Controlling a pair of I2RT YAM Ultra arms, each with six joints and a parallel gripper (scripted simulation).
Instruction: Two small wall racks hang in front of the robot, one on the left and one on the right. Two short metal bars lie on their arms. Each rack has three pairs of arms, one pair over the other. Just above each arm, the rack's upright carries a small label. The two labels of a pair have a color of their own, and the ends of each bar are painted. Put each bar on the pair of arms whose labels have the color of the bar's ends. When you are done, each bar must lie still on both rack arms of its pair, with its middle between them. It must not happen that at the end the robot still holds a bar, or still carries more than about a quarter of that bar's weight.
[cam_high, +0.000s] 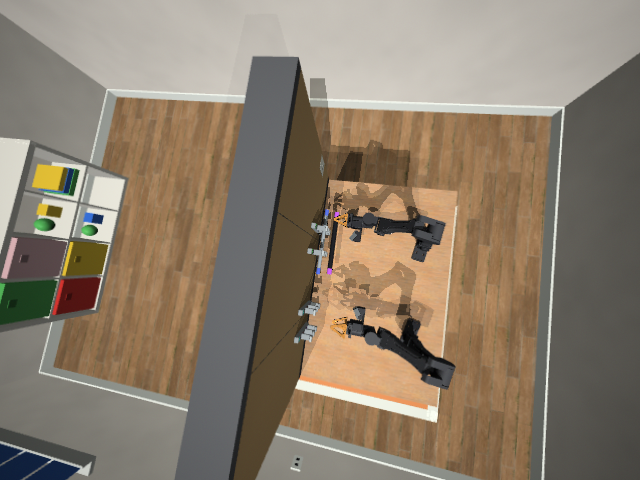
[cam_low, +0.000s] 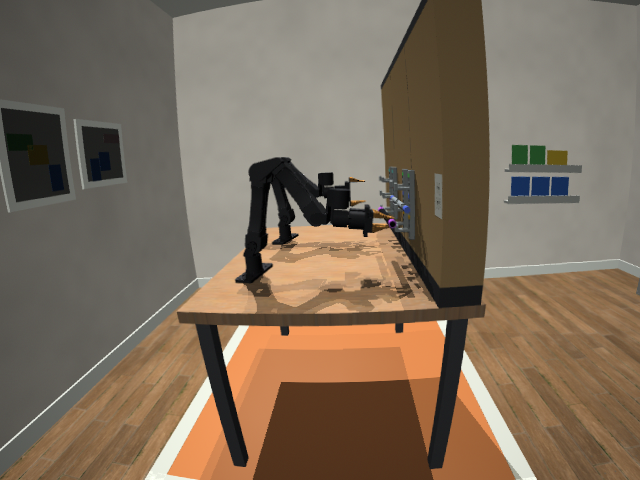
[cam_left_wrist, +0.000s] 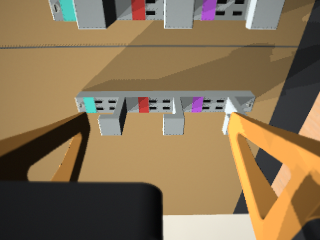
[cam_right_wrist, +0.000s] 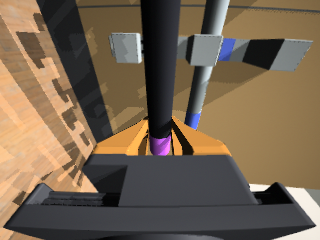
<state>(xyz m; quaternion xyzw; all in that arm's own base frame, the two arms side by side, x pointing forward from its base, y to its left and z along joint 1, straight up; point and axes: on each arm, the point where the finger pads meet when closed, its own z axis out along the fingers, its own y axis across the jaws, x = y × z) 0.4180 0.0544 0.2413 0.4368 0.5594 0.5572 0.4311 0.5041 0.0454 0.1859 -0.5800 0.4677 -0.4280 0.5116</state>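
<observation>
A black bar with purple ends (cam_high: 332, 242) (cam_low: 392, 223) (cam_right_wrist: 161, 75) is held in the air in front of the right rack (cam_high: 320, 227) (cam_right_wrist: 125, 48). My right gripper (cam_high: 338, 219) (cam_right_wrist: 159, 120) is shut on it near one purple end. A grey bar with blue ends (cam_high: 318, 270) (cam_low: 400, 204) (cam_right_wrist: 202, 82) lies on the right rack's middle arms, by a blue label (cam_right_wrist: 227, 49). My left gripper (cam_high: 334, 327) (cam_low: 363, 191) (cam_left_wrist: 159, 120) is open and empty before the left rack (cam_high: 308, 310) (cam_left_wrist: 165, 94). Its labels are teal, red and purple from the top; its arms are bare.
The brown wall panel (cam_high: 268, 289) (cam_low: 461, 155) stands close behind both racks. The table top (cam_high: 392, 289) (cam_low: 320, 299) lies below the grippers. The right rack's lowest label is hidden behind the black bar in the right wrist view.
</observation>
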